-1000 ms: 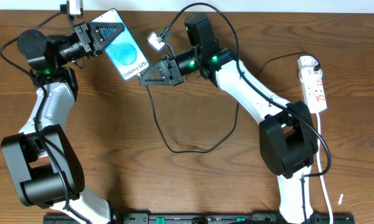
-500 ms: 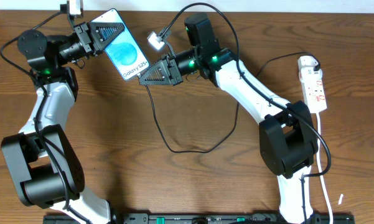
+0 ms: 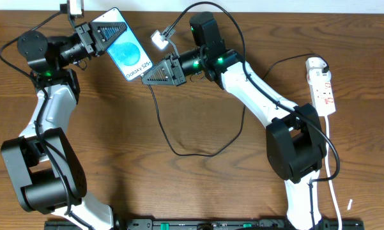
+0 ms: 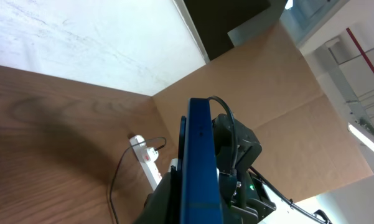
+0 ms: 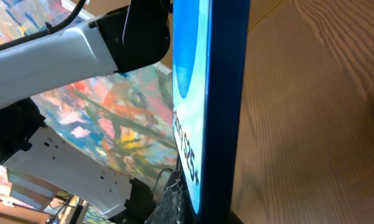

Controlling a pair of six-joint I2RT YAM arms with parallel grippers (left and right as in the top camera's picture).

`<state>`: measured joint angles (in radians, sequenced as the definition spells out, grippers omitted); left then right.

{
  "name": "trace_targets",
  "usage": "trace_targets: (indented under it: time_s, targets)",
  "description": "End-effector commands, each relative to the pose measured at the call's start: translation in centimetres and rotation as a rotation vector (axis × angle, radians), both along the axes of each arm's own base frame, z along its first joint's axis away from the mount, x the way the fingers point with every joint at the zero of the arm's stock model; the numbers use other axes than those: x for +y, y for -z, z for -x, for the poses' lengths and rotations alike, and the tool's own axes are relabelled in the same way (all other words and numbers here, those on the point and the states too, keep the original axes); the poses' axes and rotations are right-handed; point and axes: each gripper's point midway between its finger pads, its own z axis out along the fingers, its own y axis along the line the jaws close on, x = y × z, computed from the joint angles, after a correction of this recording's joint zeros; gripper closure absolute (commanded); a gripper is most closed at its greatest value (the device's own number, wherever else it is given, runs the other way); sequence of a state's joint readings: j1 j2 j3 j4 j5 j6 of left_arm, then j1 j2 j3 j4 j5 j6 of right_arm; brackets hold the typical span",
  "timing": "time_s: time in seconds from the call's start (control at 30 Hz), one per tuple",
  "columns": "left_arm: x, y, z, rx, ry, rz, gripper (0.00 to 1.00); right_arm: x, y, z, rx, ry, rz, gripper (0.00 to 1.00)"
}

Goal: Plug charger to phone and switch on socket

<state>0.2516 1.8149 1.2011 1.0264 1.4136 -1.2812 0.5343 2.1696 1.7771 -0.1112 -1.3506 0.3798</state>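
Observation:
My left gripper (image 3: 115, 33) is shut on the upper end of the phone (image 3: 131, 56), holding it above the table at the far left with its blue "Galaxy S25" screen facing up. In the left wrist view the phone's blue edge (image 4: 199, 155) runs between the jaws of the left gripper (image 4: 196, 208). My right gripper (image 3: 152, 75) is shut at the phone's lower end, and the black charger cable (image 3: 179, 150) trails from under it; the plug tip is hidden. The right wrist view shows the phone's dark edge (image 5: 227, 93) right in front of the right gripper (image 5: 193, 208). The white socket (image 3: 322, 83) lies far right.
The charger cable loops across the middle of the table and runs up to the socket's far end. The socket's white cord (image 3: 332, 172) runs down the right edge. The socket (image 4: 146, 163) and a thin black cable (image 4: 115, 180) also show in the left wrist view.
The right gripper has crept very slightly toward the phone's lower end. The left arm and the phone have stayed still.

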Motion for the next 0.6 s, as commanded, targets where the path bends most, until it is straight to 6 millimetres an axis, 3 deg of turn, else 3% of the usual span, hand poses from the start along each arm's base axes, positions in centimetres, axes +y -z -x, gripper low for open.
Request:
trace_targets:
  time_s: [0.0,0.57]
  targets:
    - [-1.70,-0.17,1.76,0.011,0.117,-0.026,0.93,0.32,0.68,-2.28,-0.037,0.111,0.041,0.99]
    - [-1.84,-0.02,2.15,0.011,0.141,-0.036,0.93,0.34,0.64,-2.18,-0.037,0.107,0.039,0.99]
